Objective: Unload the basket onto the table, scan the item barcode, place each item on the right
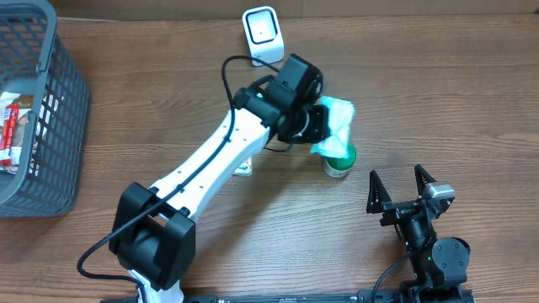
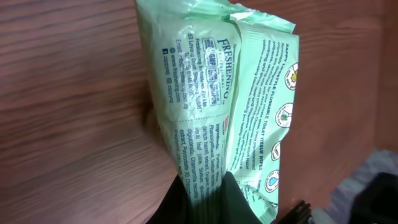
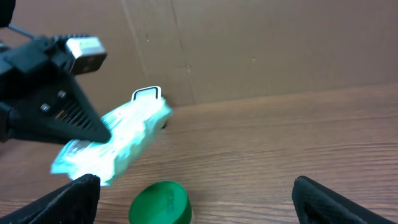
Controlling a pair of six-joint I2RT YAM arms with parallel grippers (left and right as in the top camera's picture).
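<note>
We see the left gripper clamped shut on the pale green wipes pack, which juts straight out past its fingertips. The scanner stands near that gripper's wrist. The right gripper gapes wide and empty, well apart from the pack.

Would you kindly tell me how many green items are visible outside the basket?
2: a pale green plastic wipes pack held in the left gripper, and a round green-lidded container on the table near it. Others may hide under the arm.
</note>
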